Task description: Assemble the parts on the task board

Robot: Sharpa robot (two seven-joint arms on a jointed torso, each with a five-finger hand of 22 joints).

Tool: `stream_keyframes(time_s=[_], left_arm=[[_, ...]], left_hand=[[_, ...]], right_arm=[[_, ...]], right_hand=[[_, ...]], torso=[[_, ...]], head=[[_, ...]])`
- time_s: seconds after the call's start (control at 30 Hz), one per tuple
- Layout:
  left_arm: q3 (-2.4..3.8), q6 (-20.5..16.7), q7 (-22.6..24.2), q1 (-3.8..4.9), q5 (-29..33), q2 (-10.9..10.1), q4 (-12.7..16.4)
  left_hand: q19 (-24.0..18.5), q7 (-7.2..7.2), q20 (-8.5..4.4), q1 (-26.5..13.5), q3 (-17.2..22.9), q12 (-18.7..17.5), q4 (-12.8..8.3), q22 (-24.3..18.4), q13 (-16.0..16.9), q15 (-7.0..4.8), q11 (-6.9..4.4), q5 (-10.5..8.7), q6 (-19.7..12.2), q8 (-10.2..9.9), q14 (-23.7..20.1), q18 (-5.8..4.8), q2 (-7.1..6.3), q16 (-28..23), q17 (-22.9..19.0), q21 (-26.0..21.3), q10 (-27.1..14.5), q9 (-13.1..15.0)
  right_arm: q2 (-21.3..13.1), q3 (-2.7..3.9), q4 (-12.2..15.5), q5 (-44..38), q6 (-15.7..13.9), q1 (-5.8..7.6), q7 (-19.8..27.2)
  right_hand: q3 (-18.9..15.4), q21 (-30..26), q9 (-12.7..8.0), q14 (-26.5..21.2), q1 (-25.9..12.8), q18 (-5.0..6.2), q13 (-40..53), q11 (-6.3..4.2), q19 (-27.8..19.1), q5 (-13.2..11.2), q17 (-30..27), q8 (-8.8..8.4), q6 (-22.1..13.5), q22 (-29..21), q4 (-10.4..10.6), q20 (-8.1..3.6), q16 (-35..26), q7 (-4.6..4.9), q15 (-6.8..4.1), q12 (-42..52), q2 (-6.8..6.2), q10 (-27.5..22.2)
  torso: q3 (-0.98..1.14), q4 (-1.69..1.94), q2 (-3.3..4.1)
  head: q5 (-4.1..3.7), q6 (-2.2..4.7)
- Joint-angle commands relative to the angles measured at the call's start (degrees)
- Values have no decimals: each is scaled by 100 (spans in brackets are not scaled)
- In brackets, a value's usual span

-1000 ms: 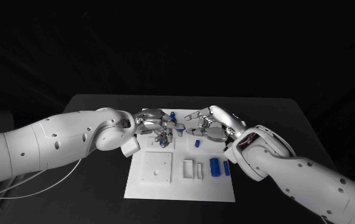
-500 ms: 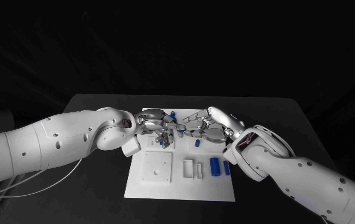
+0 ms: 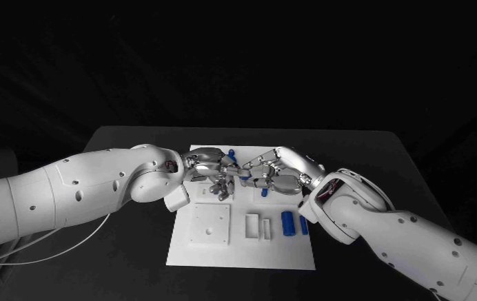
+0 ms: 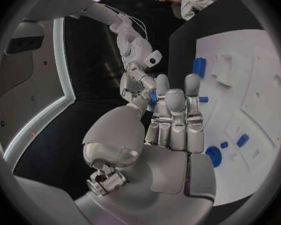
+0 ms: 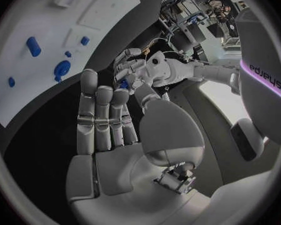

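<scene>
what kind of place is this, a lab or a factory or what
Most likely a robotics lab or test cell: a black table against a dark backdrop carries one white task board with small blue parts, and cluttered workbenches show in the right wrist view.

the two hands meet over the far end of the task board [image 3: 242,254], hiding whatever lies beneath; the small blue part [image 3: 231,154] between their fingertips is too small to identify.

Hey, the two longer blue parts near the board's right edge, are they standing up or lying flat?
Lying flat. In the head view both blue parts rest lengthwise on the task board, side by side, untouched by either hand.
</scene>
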Motion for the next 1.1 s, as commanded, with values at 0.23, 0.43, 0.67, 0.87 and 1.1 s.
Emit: stream_keyframes(time_s=[0.23,0.43,0.67,0.87,1.1], left_arm=[[4,87,21,2,-36,10,27],[4,68,37,3,-38,-3,29],[4,46,39,3,-23,-11,32],[4,24,37,3,17,-10,34],[4,1,20,3,95,-6,52]], left_hand=[[35,-15,20,132,738,31,-766,97,6,12,-8,-36,-28,32,-50,74,55,11,-8,-37,-47,-11],[33,-15,22,144,726,33,-756,98,3,13,-6,-37,-32,52,-59,74,47,13,-9,-43,-55,-22],[30,-14,26,140,708,29,-723,98,-4,17,-3,-48,-50,61,-67,73,38,14,-13,-48,-62,-41],[30,-1,32,163,677,15,-659,96,-16,24,7,-57,-72,29,-74,75,25,16,-18,-58,-75,-121],[43,-18,40,148,487,18,-462,83,-17,28,9,-475,-95,2,-73,67,15,20,-23,-83,-87,-203]], right_arm=[[7,-12,-24,41,208,-6,66],[1,-15,-25,41,177,-6,55],[0,-16,-14,41,69,-6,49],[9,-16,-7,25,18,-6,42],[34,-18,-9,-77,-39,-7,-7]], right_hand=[[-39,-15,-1,-2,-21,45,38,-39,25,18,11,5,147,25,10,2,35,-40,-9,51,119,54],[-2,-7,24,4,5,24,81,-97,32,-29,20,21,498,46,6,-26,43,-148,-43,79,204,69],[25,-6,51,11,40,-20,99,-164,36,-95,26,16,876,64,1,-72,37,-268,-88,66,253,89],[-5,-6,81,22,87,-55,140,-203,44,-130,34,17,1079,76,-2,-105,36,-337,-115,79,272,126],[-53,-5,86,33,92,-72,211,-220,54,-144,49,15,1157,92,8,-121,39,-370,-129,119,281,165]], torso=[[2,1,0],[1,1,0],[3,-1,0],[3,0,0],[2,2,1]], head=[[-12,-11],[-16,-23],[-18,-24],[-23,-27],[-32,-28]])
